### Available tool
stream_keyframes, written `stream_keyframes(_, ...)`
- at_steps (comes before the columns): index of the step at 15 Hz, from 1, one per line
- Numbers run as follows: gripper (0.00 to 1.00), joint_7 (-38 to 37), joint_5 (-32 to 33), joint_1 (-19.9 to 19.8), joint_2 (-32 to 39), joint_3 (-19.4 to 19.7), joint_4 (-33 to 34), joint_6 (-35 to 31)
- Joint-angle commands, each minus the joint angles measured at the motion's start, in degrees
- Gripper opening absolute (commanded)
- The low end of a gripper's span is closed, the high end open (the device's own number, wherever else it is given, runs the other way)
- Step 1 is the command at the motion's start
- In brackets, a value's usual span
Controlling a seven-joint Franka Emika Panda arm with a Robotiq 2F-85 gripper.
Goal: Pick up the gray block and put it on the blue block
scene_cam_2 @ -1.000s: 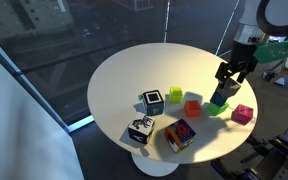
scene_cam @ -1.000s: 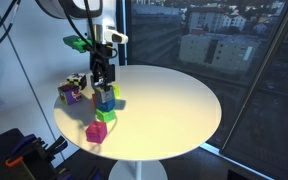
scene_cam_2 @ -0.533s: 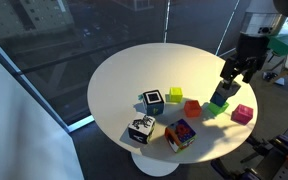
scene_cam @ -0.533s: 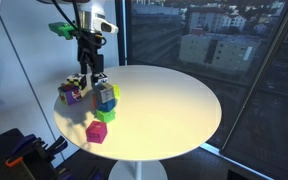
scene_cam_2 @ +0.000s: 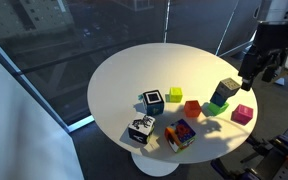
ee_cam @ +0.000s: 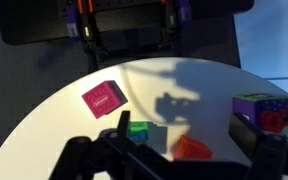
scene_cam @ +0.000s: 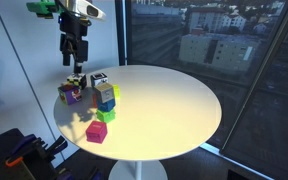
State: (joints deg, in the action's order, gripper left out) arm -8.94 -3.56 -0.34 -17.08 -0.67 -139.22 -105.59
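The gray block (scene_cam: 105, 91) sits on top of the blue block (scene_cam: 107, 103), which is on top of a green block (scene_cam: 106, 114), near the table's edge. In an exterior view the gray block (scene_cam_2: 227, 89) tops that stack, and the blue one is plain to see beneath it. My gripper (scene_cam: 73, 56) hangs open and empty well above and to the side of the stack. It also shows in an exterior view (scene_cam_2: 254, 70). In the wrist view my dark fingers (ee_cam: 174, 160) fill the bottom edge and the gray block is hidden.
On the round white table (scene_cam: 169, 100) lie a pink block (scene_cam: 96, 131), a red block (scene_cam_2: 192, 108), a yellow-green block (scene_cam_2: 175, 95), a multicoloured cube (scene_cam_2: 180, 134) and white cubes with black marks (scene_cam_2: 140, 129). Dark windows stand behind.
My gripper has let go of the gray block on the blue block and risen up and away from the stack. The blocks have not moved.
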Motion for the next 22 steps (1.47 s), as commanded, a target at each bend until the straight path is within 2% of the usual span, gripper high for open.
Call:
stream_keyframes(1,1.0,-0.9,0.5,0.2,-5.1,-1.0,0.3,4.5)
stream_keyframes(6,1.0,-1.6,0.9,0.2,-11.0,-2.4,0.3,6.1)
stream_keyframes(13,1.0,-0.8,1.0,0.2,-17.7,-3.4,-0.4,3.1)
stream_keyframes(22,1.0,-0.4,0.3,0.3,-17.4,-3.2,-0.2,3.1)
